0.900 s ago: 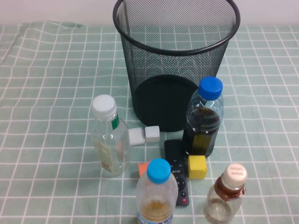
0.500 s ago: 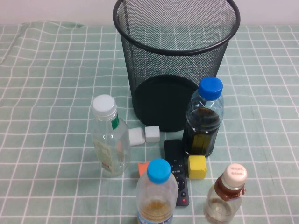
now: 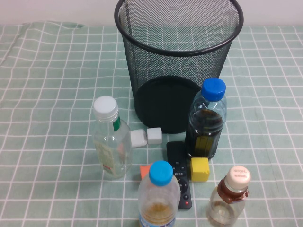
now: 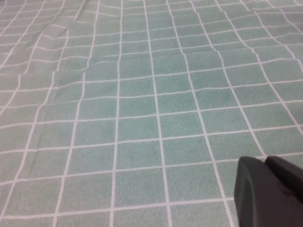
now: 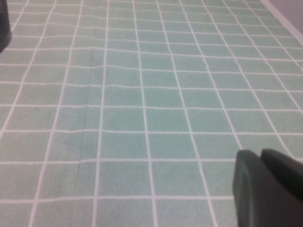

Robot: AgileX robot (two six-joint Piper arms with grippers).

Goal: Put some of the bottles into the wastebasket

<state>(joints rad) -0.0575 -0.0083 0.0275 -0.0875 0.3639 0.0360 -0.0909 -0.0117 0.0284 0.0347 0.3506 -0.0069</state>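
The black wire-mesh wastebasket stands upright at the back middle of the table. The taller clear bottle with a white cap stands in front of it to the left. The small squat bottle with a cream cap stands at the front right. Neither arm shows in the high view. My left gripper is shut and empty over bare checked cloth. My right gripper is also shut and empty over bare cloth. No bottle shows in either wrist view.
A blue-capped bottle of dark liquid stands just right of the basket's base. A clear blue-capped bottle stands at the front middle. Between them lie a black remote, a yellow cube, two white cubes and an orange block.
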